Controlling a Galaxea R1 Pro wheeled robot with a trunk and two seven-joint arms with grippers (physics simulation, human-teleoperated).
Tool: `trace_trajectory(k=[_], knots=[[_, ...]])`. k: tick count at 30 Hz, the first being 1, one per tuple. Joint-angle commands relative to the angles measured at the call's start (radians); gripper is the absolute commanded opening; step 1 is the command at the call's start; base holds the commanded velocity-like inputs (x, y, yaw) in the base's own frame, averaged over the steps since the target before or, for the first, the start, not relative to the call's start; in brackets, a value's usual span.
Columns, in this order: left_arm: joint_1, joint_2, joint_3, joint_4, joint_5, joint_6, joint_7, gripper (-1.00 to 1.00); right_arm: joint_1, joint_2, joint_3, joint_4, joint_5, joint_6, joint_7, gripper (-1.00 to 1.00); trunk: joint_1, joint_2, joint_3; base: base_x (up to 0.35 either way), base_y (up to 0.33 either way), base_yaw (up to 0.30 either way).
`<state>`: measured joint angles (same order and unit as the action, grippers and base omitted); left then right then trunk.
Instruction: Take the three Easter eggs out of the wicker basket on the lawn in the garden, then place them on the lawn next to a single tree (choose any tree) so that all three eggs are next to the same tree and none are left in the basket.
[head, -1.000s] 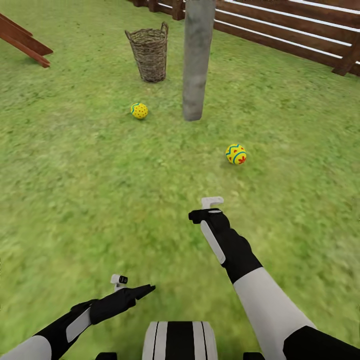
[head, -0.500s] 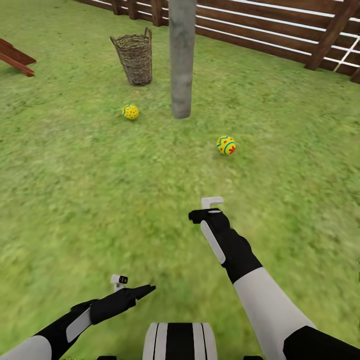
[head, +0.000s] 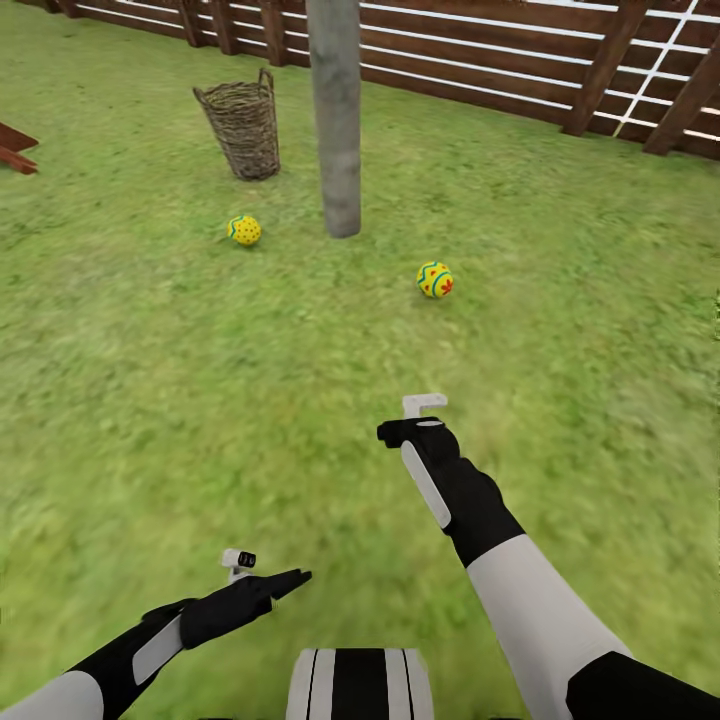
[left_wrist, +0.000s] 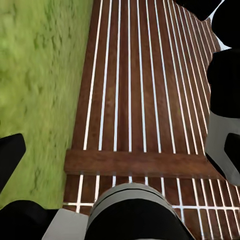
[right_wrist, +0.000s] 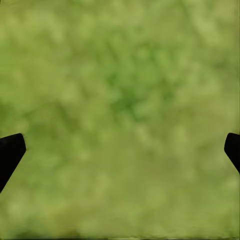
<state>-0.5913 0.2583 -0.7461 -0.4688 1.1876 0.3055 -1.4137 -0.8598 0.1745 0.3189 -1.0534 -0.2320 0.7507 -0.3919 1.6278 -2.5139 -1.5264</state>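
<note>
Head view: two Easter eggs (head: 244, 230) (head: 435, 280) lie on the lawn (head: 150, 380) flanking the tree (head: 336, 120); wicker basket (head: 241, 128) behind (contents indiscernible). Left gripper (head: 262, 572) state undeterminable.

Left wrist view: fence (left_wrist: 145, 100).

Right wrist view: right gripper (right_wrist: 120, 150) fingertips apart, empty.

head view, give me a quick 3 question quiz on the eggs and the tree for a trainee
1. True or false: both visible Easter eggs lie on the lawn, outside the wicker basket.
2. Multiple choice: the egg with the red flower lies where, relative to the tree trunk?
A. inside the basket
B. on the grass to the trunk's right and nearer the robot
C. touching the fence
3. Fill in: in the right wrist view, the jaws of the right gripper stand ____ with only grass between them.

Key
1. True; the dotted egg lies left of the trunk.
2. B
3. open
</note>
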Motion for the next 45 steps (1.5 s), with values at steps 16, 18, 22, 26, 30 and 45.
trace_trajectory(k=[16,18,22,26,30,45], knots=[[-0.001,0.006,-0.006,0.002,0.010,0.009,0.003,1.00,-0.001,0.000,0.001,0.003,-0.007,0.004,-0.011,1.00,0.000,0.000,0.024,-0.033,0.094,-0.132],[-0.001,0.008,-0.006,0.002,0.010,0.009,0.004,1.00,-0.001,0.000,0.000,0.005,-0.007,0.004,-0.011,1.00,0.000,0.000,0.027,0.000,0.000,-0.113],[-0.001,0.010,-0.006,0.003,0.010,0.008,0.004,1.00,0.005,0.000,0.000,0.009,-0.008,0.004,-0.012,1.00,0.000,0.000,0.034,0.000,0.000,-0.113],[-0.001,0.010,-0.007,0.003,0.010,0.008,0.005,1.00,0.013,0.000,0.000,0.010,-0.009,0.005,-0.012,1.00,0.000,0.000,0.040,0.000,0.000,-0.115],[-0.001,0.010,-0.007,0.003,0.010,0.007,0.006,1.00,0.017,0.000,0.000,0.010,-0.009,0.005,-0.012,1.00,0.000,0.000,0.046,0.000,0.000,-0.163],[-0.001,0.010,-0.007,0.003,0.009,-0.014,0.006,1.00,0.040,0.000,0.000,0.016,-0.008,0.004,-0.012,1.00,0.000,0.000,0.067,0.000,-0.192,-0.212]])
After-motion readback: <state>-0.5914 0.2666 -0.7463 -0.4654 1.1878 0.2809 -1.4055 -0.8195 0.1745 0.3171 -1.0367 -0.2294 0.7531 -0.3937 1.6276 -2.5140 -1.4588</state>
